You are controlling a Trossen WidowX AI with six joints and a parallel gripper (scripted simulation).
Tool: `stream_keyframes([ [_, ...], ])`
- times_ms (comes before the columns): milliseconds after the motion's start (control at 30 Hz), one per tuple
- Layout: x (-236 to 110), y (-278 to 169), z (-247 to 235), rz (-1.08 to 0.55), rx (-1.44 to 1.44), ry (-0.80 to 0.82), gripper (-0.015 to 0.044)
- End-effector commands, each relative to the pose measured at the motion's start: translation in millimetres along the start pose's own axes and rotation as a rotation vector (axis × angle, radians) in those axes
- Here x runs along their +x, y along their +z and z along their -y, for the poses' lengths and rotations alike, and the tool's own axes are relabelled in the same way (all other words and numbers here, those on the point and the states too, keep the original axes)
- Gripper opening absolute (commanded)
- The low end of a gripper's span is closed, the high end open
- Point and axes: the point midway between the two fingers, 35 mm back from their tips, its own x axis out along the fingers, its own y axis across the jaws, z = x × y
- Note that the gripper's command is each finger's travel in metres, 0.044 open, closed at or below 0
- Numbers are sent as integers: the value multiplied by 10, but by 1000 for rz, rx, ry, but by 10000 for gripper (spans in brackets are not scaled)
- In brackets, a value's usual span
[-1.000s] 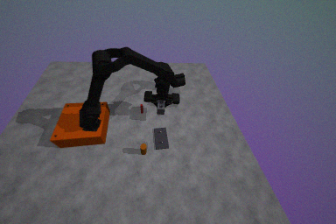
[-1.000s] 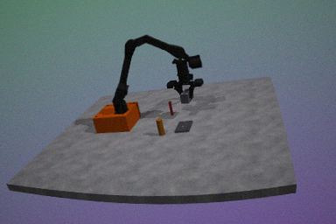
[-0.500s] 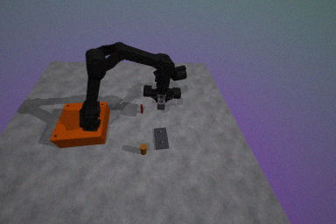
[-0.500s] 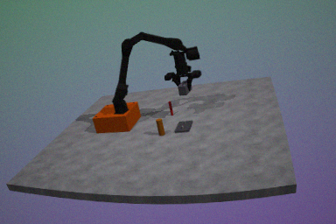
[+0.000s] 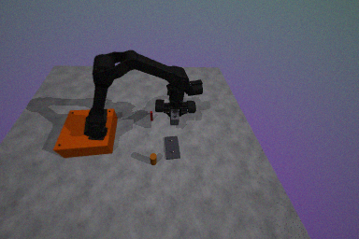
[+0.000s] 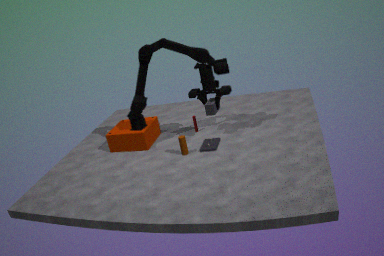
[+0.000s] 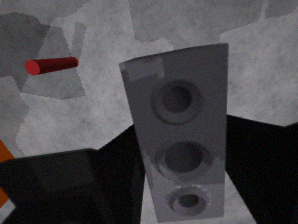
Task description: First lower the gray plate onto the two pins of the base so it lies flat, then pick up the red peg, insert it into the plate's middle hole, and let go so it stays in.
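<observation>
The plate (image 5: 175, 117) hangs in the pincer (image 5: 175, 115) above the counter (image 5: 224, 175). The peg (image 5: 151, 116) stands just left of it. The base (image 5: 172, 147) lies nearer the front, a cylinder (image 5: 152, 159) beside it.
</observation>
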Motion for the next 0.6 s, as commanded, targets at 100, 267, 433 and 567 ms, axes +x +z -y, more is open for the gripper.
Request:
stream_keyframes([
  [100, 109, -192, 22, -4, -18, 3, 0],
  [267, 186, -336, 37, -5, -31, 3, 0],
  [433, 263, -480, 43, -7, -44, 3, 0],
  [567, 323, -596, 43, -7, -55, 3, 0],
])
